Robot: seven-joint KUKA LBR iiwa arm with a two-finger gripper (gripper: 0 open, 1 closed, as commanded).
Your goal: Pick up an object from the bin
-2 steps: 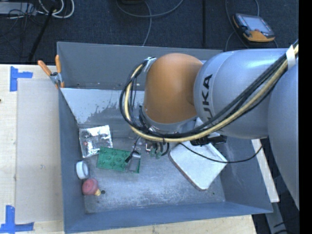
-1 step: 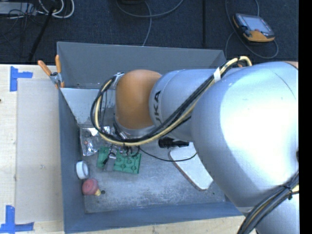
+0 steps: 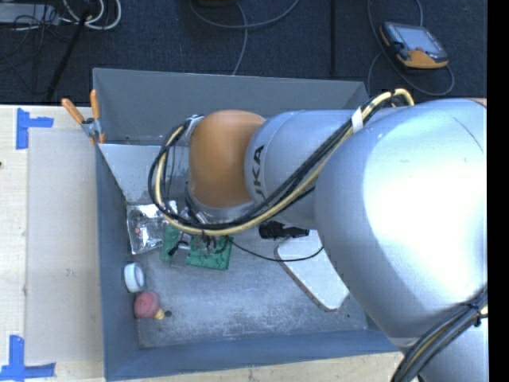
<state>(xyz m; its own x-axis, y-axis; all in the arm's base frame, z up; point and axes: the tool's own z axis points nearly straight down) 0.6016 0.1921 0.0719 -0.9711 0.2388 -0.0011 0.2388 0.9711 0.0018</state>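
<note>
1. The arm (image 3: 382, 213) comes in from the right of the frame and covers most of the right half of the grey bin (image 3: 238, 94).
2. Its wrist, under a rounded orange cover (image 3: 227, 157), is just left of the frame's centre, over the left-middle part of the bin floor. Black and yellow cables (image 3: 165, 173) loop around the cover's left side.
3. The fingers are tucked beneath the wrist and cover. I cannot tell how far open they are, nor whether they hold or touch anything.
4. A crumpled silver packet (image 3: 145, 229) lies just left of the wrist, near the bin's left wall. Of the loose things, it is among the nearest to the wrist.
5. A green piece (image 3: 208, 255), flat like a small board, shows right at the wrist's lower edge. I cannot tell whether it lies loose on the floor or is fixed to the wrist.
6. Lower left of the packet, a small white cap (image 3: 134, 276) lies close to the left wall. Just below the cap is a pink rounded thing (image 3: 146, 305) with a small dark bit at its right side.
7. A flat white piece (image 3: 318, 281) lies at the right part of the bin floor, partly under the arm and well apart from the things on the left.
</note>
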